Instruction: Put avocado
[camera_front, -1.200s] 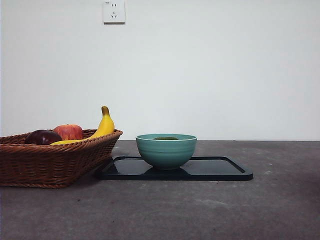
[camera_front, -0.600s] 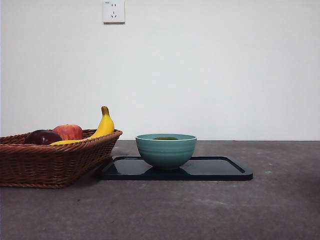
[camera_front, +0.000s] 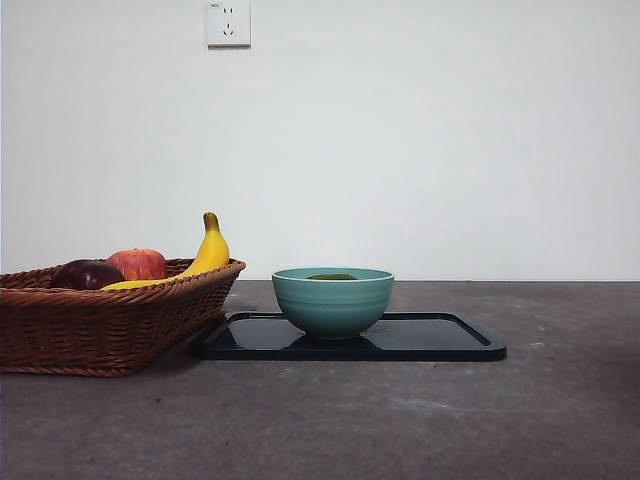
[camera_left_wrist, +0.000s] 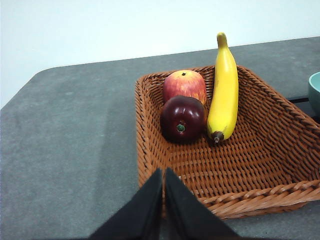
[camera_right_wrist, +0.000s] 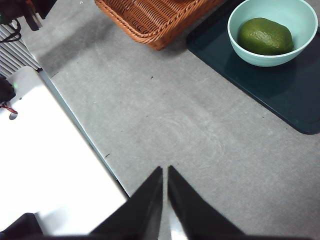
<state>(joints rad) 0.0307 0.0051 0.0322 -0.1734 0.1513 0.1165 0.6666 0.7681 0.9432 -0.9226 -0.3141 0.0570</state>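
From the low front view only a thin olive sliver of the avocado (camera_front: 332, 276) peeks over the rim of the teal bowl (camera_front: 332, 303), while the right wrist view looks down into the bowl and shows the whole fruit lying inside it, well ahead of the right gripper (camera_right_wrist: 164, 172). That bowl stands on a dark tray (camera_front: 440, 340), and the tray sits on the grey table (camera_front: 420, 420) just beside a wicker basket (camera_front: 100, 325). The front view shows the basket's contents only as tops over the woven edge; the left wrist view opens it up: one red apple (camera_left_wrist: 184, 85), one dark maroon fruit (camera_left_wrist: 182, 118) touching it on the near side, and one banana (camera_left_wrist: 223, 90) lying alongside both. So I count one avocado, one bowl, one tray, one basket and three fruits in the basket. Neither arm appears in the front view. The left gripper (camera_left_wrist: 163, 175) hangs above the basket's near rim, jaws pressed together with nothing between them, the fruits ahead of its tips. The right gripper hovers over bare table, jaws likewise closed and empty. A white wall socket (camera_front: 228, 22) shows in the front view only.
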